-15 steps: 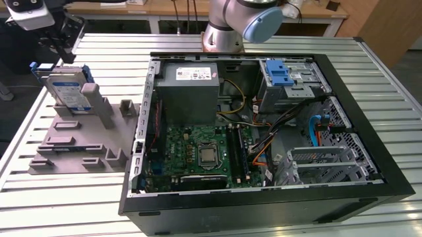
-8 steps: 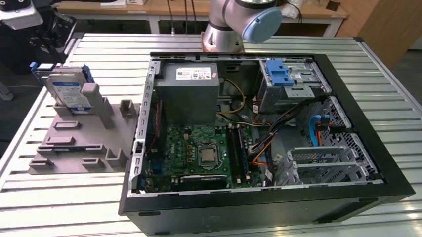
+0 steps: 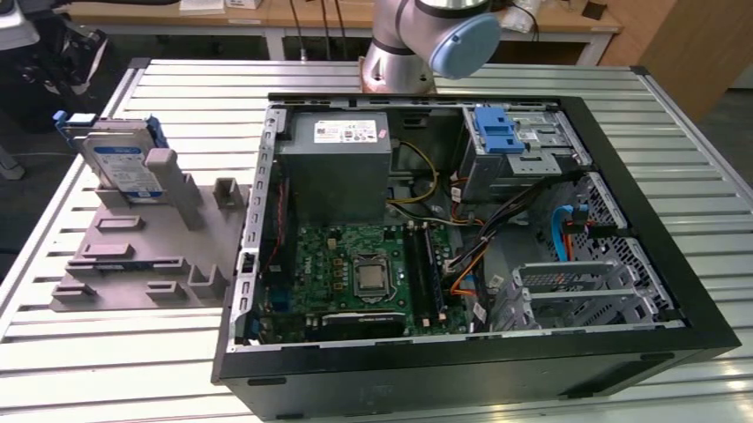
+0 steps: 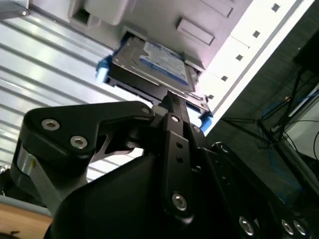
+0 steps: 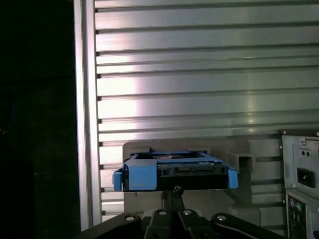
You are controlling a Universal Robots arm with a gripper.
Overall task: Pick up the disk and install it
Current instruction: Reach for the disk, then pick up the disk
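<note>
The disk (image 3: 122,163) stands on edge in a slot of a grey holder (image 3: 141,256), its labelled face showing in the exterior view. The holder lies on the table (image 3: 118,370) along the edge at the exterior view's left, and the disk sits at the holder's end nearer the far corner. An open computer case (image 3: 471,379) lies just beside the holder and takes up the middle of the table. The arm (image 3: 418,40) rises from the table's far edge behind the case.

In both wrist views the claw (image 4: 169,97) (image 5: 175,190) points toward the disk (image 4: 159,62) (image 5: 174,172) but is apart from it. Its black fingers come together at the tip, so it looks closed with nothing between them. The disk's blue bracket (image 5: 142,177) wraps the edge that faces the claw.
</note>
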